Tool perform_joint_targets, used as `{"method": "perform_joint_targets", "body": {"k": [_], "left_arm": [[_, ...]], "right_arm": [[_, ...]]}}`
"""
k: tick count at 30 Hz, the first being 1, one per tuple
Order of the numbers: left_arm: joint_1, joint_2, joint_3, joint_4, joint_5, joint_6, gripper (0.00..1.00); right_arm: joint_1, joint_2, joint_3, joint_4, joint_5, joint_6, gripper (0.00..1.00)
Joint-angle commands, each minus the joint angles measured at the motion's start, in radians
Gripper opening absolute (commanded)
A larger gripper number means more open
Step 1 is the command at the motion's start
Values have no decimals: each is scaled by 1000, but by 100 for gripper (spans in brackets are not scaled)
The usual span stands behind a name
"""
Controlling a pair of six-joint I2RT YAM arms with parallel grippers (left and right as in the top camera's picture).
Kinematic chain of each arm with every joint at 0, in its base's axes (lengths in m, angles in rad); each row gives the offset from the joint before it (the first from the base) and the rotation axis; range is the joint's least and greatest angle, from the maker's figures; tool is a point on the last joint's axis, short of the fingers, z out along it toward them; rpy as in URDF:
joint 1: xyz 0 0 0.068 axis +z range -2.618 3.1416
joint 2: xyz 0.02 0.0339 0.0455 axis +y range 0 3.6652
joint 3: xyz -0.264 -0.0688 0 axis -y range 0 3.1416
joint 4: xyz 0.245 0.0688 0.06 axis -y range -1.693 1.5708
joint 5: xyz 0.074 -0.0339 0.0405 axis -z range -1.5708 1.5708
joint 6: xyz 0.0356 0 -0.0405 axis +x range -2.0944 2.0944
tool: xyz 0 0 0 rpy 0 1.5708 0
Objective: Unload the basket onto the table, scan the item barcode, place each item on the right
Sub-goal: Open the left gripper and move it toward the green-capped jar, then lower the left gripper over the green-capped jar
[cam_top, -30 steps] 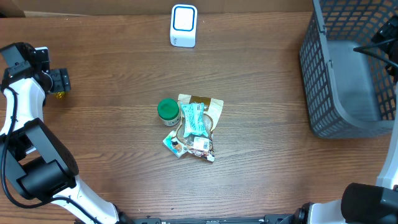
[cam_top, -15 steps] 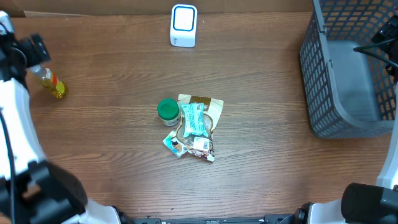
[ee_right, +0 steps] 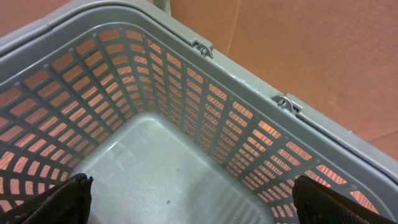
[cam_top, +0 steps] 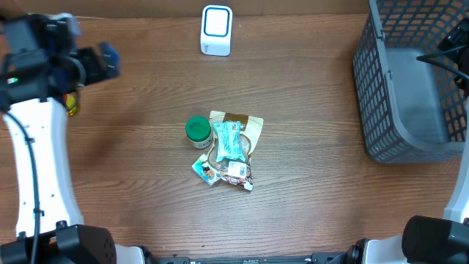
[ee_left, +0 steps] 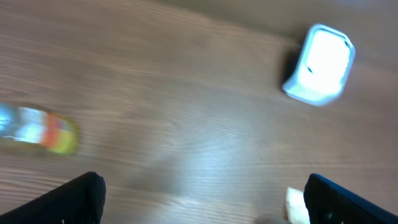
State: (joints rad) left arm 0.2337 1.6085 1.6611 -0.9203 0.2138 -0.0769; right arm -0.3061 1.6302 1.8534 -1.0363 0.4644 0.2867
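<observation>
Spread wide and gripping nothing: left gripper left of the scanner, right gripper far right of it.

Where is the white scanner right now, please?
In the overhead view the white scanner stands at the far edge of the table, near the middle, well beyond the pile of packets. The left wrist view shows it upper right.

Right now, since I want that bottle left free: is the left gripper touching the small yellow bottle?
Apart. The left wrist view shows the small yellow bottle off to one side of the open left gripper, with a plain gap between them.
</observation>
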Motion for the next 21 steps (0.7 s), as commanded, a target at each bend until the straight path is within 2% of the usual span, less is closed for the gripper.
{"method": "perform_joint_targets", "body": {"k": [1,8,11,21], "left_arm": [[-95,-23,3,-39,30,-17,100],[-278,-19,2,-71,12,-17,100],[-332,-8,2,-95,10,-17,100],[-455,108,1,-256,-129,-47,100]], "right_arm": [[0,-1,5,5,14,-4,100],[0,-1,5,5,14,-4,100],[0,-1,5,5,14,-4,100],[0,-1,5,5,14,-4,100]]}}
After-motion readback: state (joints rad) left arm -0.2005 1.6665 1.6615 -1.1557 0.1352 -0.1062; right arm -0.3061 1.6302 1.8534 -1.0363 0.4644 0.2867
